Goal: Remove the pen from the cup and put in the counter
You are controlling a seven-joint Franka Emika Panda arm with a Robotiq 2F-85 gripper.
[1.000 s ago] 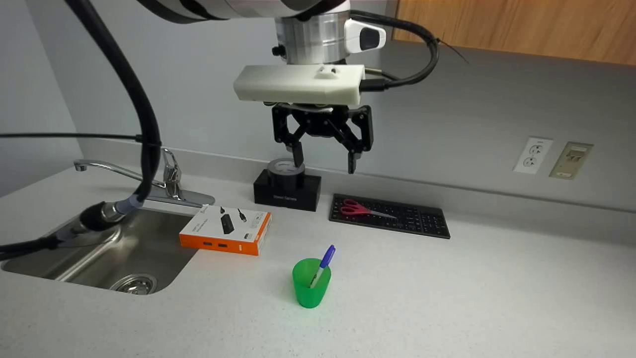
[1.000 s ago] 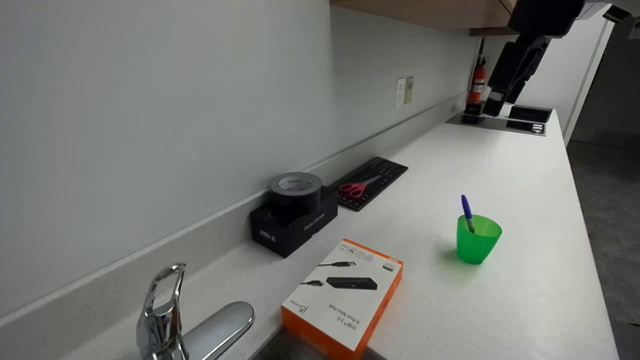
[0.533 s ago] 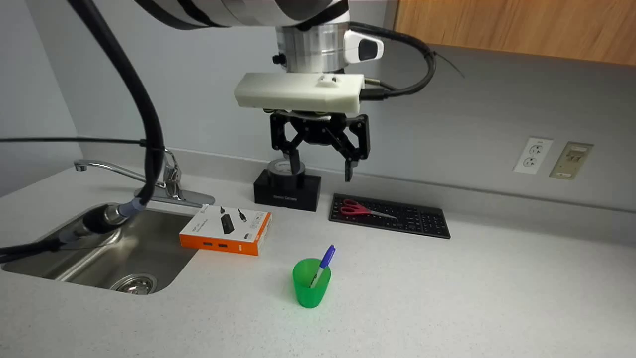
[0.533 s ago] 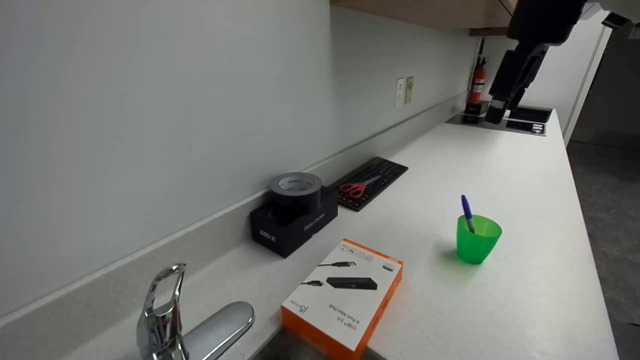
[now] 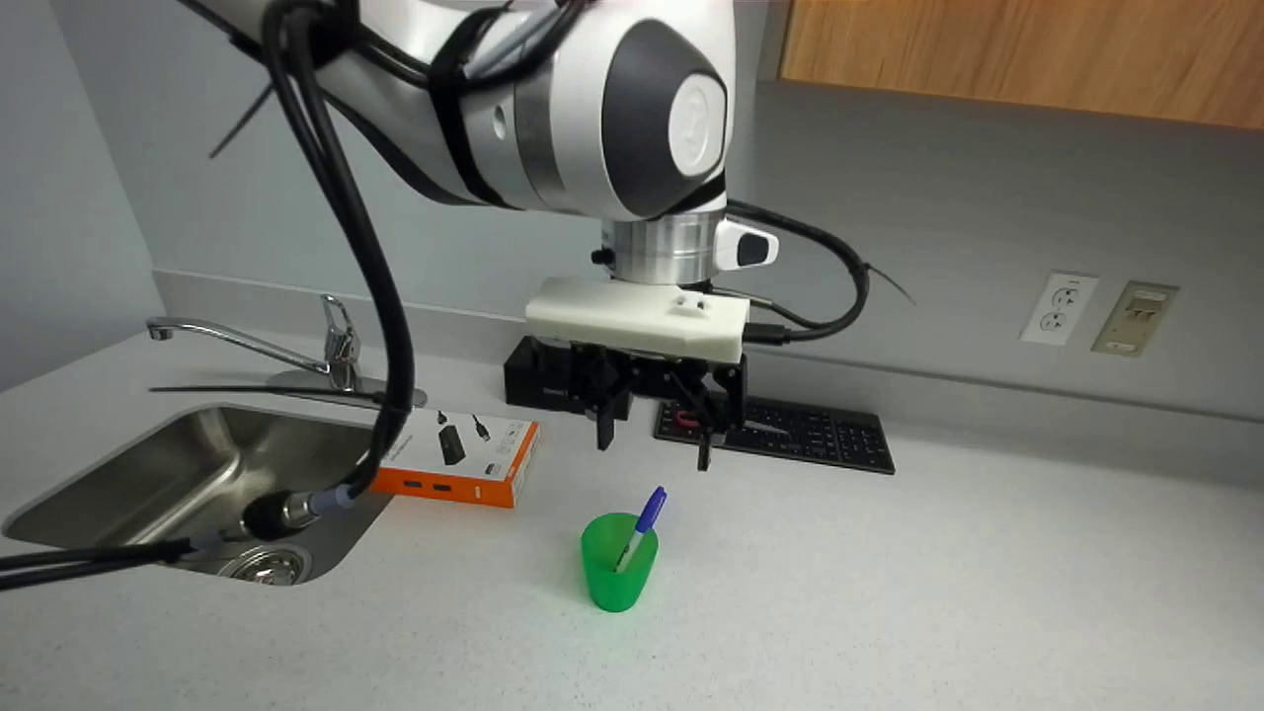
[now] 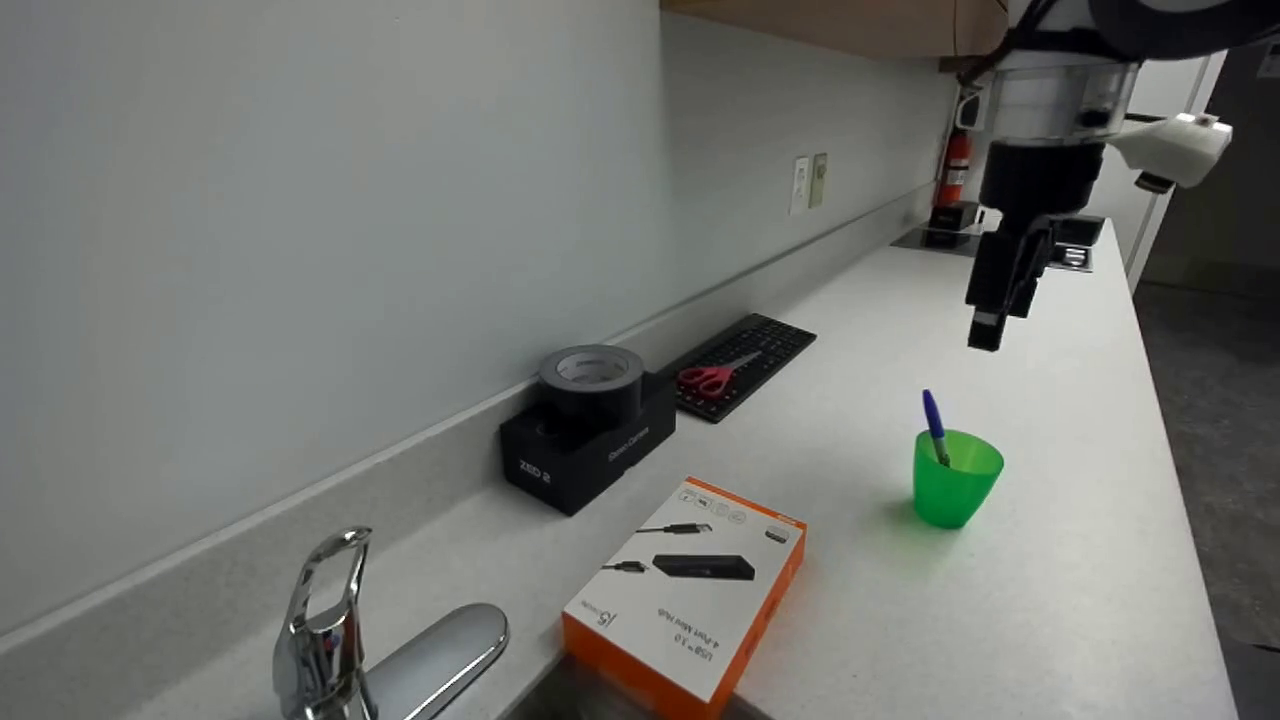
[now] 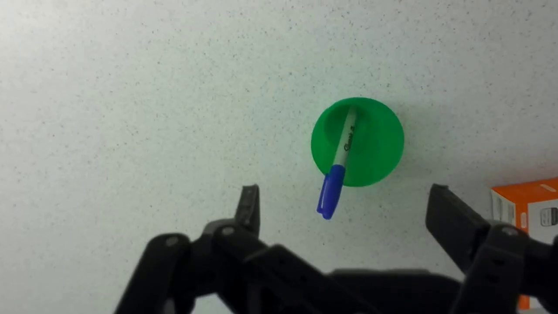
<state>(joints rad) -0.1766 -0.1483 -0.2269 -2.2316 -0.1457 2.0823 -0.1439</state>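
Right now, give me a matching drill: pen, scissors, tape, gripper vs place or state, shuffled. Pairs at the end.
1. pen
2. scissors
3. tape
4. gripper

A. on the keyboard
B. open, gripping nothing
C. tilted in the cup
D. on the black box

Pairs: 1-C, 2-A, 3-D, 4-B
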